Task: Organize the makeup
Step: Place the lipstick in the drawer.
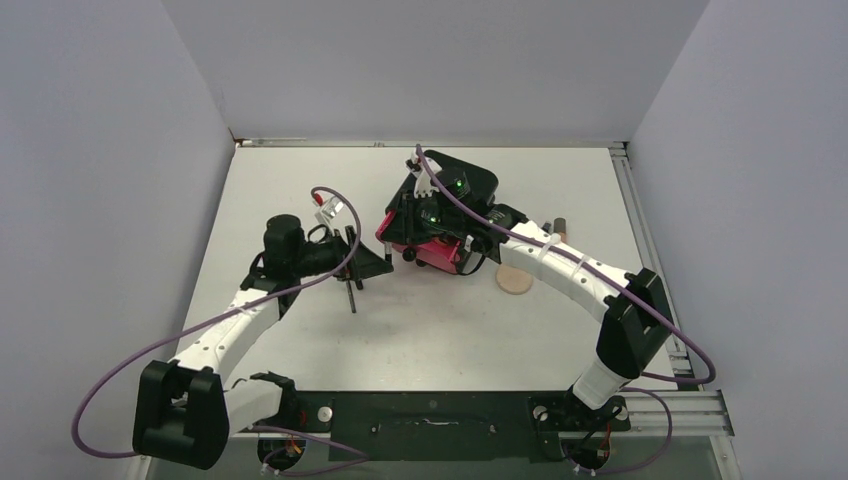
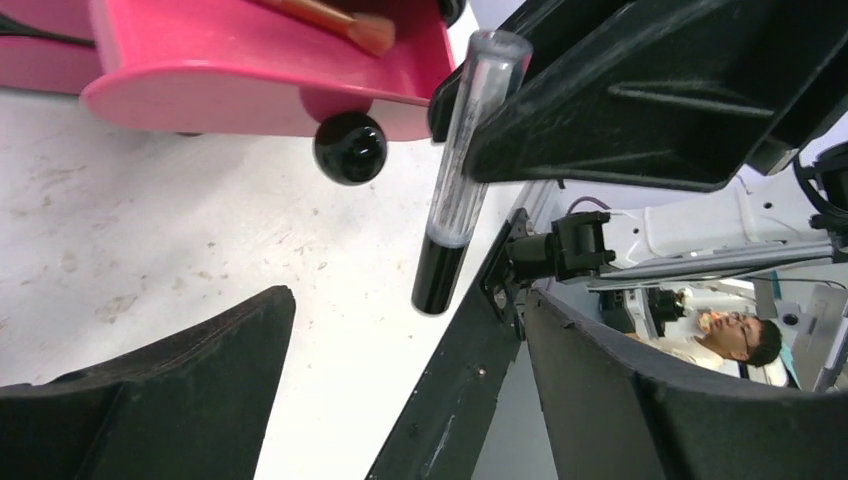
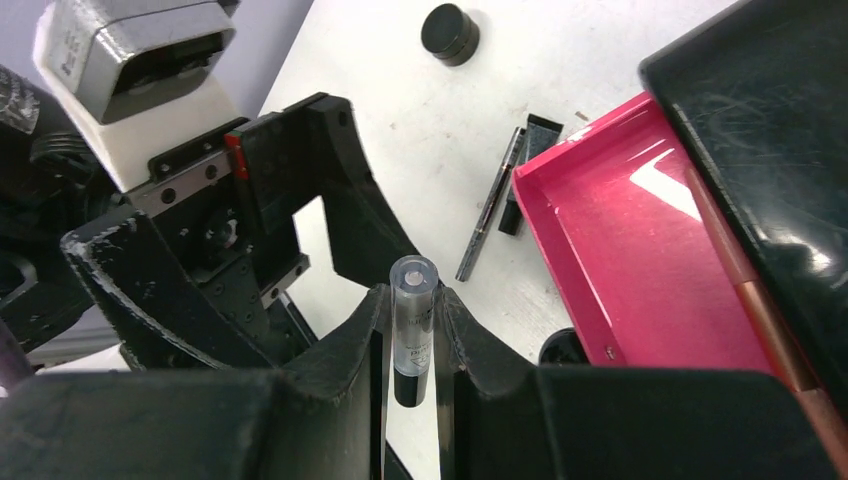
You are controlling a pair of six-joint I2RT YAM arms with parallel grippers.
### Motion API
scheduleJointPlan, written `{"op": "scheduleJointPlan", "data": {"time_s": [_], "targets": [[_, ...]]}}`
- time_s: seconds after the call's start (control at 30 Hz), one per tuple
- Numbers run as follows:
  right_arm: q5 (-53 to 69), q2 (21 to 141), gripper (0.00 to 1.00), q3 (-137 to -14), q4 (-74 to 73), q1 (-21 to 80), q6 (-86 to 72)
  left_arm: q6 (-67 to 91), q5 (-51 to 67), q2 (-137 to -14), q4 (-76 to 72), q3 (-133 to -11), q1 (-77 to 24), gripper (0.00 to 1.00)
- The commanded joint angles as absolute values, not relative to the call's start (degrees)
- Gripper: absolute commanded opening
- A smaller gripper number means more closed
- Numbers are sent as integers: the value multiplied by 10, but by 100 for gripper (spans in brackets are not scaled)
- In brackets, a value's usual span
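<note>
My right gripper (image 3: 412,296) is shut on a clear tube with a black end (image 3: 414,330), holding it upright above the table beside the open pink drawer (image 3: 620,260). In the left wrist view the same tube (image 2: 455,170) hangs in front of my left gripper (image 2: 405,320), whose fingers (image 2: 180,400) stand wide apart with nothing between them. An orange-handled brush (image 2: 340,20) lies in the drawer (image 2: 200,70). A thin black pencil (image 3: 490,205) lies on the table, and a small black round jar (image 3: 450,33) sits farther off. The round peach disc (image 1: 515,280) lies right of the cabinet.
The black cabinet with pink drawers (image 1: 470,180) stands mid-table under my right arm. Its open drawer has a black round knob (image 2: 350,148). A tan tube (image 1: 560,228) lies at the right. The two grippers (image 1: 365,262) (image 1: 403,253) are close together. Grey walls enclose the table.
</note>
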State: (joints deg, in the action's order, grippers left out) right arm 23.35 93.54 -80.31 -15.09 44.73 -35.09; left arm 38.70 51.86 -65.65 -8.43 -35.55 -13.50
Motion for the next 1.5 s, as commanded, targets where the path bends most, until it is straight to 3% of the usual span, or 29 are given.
{"op": "scheduleJointPlan", "data": {"time_s": [0.0, 0.13, 0.5, 1.07, 1.47], "targets": [[183, 904, 5, -813, -145, 444, -339, 338, 477, -606, -26, -384, -109, 85], [150, 893, 5, -821, -154, 434, -331, 322, 383, -562, 24, -381, -90, 92], [20, 902, 5, -919, -239, 441, -182, 286, 199, -542, 129, -406, -85, 96], [-133, 980, 6, -983, -383, 497, -39, 282, 144, -568, 171, -417, -82, 95], [-125, 1017, 7, -998, -396, 498, -26, 283, 142, -577, 174, -418, -82, 94]]}}
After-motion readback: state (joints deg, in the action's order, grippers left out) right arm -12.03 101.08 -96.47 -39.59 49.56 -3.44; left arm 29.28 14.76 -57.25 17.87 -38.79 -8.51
